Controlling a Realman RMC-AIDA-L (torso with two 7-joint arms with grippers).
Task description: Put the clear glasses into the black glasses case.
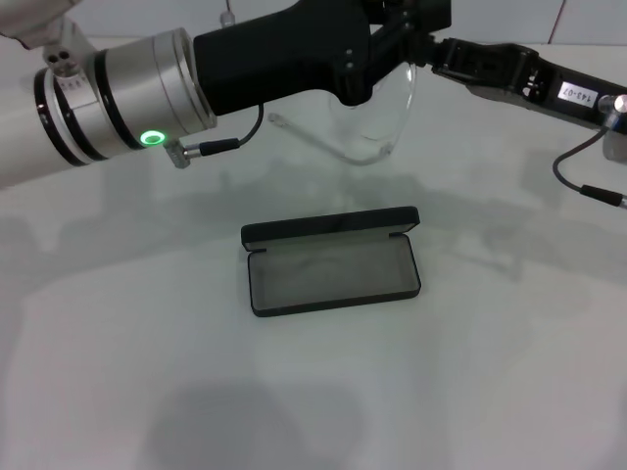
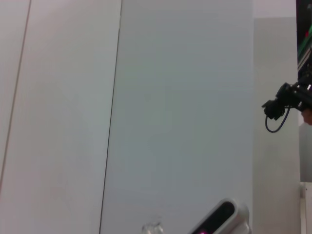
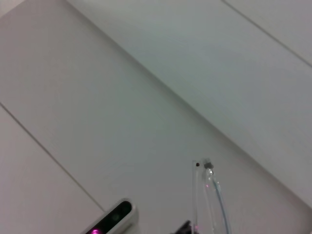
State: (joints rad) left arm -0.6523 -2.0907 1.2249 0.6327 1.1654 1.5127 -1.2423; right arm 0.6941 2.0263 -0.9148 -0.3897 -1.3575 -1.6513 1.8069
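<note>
The clear glasses [image 1: 377, 122] hang in the air at the back of the table, lens toward the right and one thin arm reaching left. My left gripper [image 1: 377, 59] comes in from the left and my right gripper [image 1: 441, 54] from the right. Both meet at the top edge of the lens, and which of them holds it is hidden. In the right wrist view one hinge and arm of the glasses [image 3: 209, 195] show close up. The black glasses case [image 1: 333, 269] lies open on the table below and nearer to me, lid raised at the back, its grey lining bare.
The white table [image 1: 118, 372] spreads around the case. A cable [image 1: 588, 191] loops off the right arm at the right edge, and a short cable [image 1: 230, 142] hangs under the left arm. Both wrist views face pale wall panels.
</note>
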